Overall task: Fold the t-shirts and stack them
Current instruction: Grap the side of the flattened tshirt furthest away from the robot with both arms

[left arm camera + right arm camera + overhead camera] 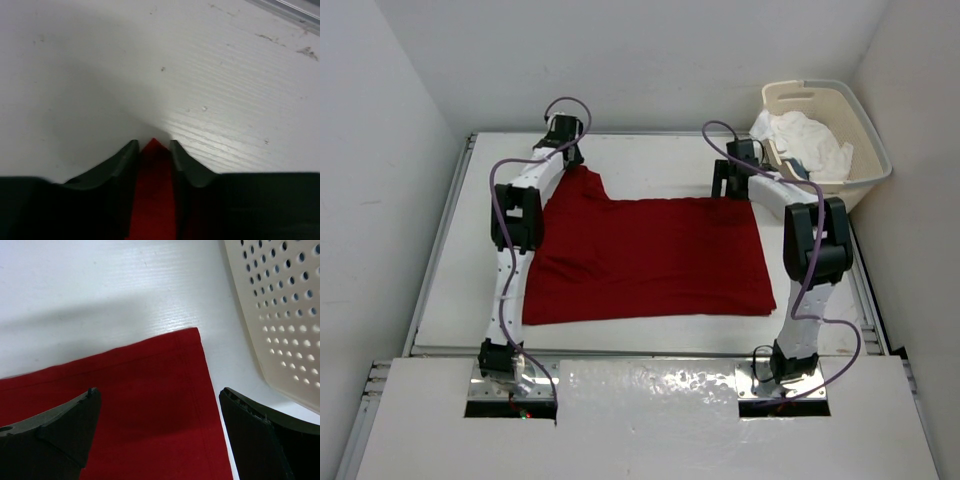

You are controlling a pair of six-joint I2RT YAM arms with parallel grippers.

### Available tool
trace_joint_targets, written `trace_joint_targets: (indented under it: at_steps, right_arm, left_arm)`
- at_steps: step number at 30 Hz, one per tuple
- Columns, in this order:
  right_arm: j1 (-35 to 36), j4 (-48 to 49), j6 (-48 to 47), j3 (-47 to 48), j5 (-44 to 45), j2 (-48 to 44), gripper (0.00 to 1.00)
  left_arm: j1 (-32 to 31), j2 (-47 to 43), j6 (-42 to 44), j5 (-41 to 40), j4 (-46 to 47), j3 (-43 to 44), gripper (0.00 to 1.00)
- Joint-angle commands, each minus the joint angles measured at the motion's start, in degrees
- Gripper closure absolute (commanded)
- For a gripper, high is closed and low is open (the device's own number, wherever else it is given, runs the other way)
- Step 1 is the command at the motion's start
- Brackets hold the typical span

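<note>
A: Position of the red shirt (650, 255)?

B: Spread flat across the middle of the table (440, 290), with its far left part drawn to a point under the left gripper (568, 158). White shirt (810, 140) heaped in the laundry basket (868, 135) at the far right corner.

A: Handling?

B: Looks soft, light and limp. Likely to sag and drag on the surface rather than hold any shape. No fear of breakage. Best taken at both far corners at once, pinching through the stitched edge and lifting level to avoid a skewed fold.

A: Left gripper?

B: Drawn in narrow, with a peak of red cloth between the fingers (125, 160). Cannot tell whether truly pinched or merely straddled.

A: Right gripper (160, 432)?

B: Spread wide and holding nothing, poised over the far right corner of the shirt, just beside the basket wall. Probably needs lowering onto the seam before pinching.
</note>
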Motion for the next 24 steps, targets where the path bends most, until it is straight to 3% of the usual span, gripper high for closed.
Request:
trace_joint_targets:
  at_steps: [1,3,4,19,24]
  right_arm:
    - [-0.42,0.28,0.38,2.54,2.4,0.26,0.01]
    - [-0.42,0.28,0.56,3.15,2.14,1.14,0.01]
    - [-0.42,0.54,0.73,3.15,1.88,2.19,0.01]
    - [-0.6,1.07,8.12,13.52,11.62,15.2,0.01]
    - [-0.77,-0.33,8.73,13.35,11.81,16.52,0.1]
  left_arm:
    - [-0.07,-1.17,-0.1,-0.62,-0.58,-4.16,0.74]
    - [-0.25,-1.26,0.16,0.26,0.3,-5.14,0.87]
    - [-0.33,-1.17,0.34,0.44,0.13,-4.97,1.0]
    - [-0.51,-8.56,0.87,0.09,4.96,-9.71,1.0]
    - [-0.51,-9.08,1.22,0.18,5.49,-9.98,1.0]
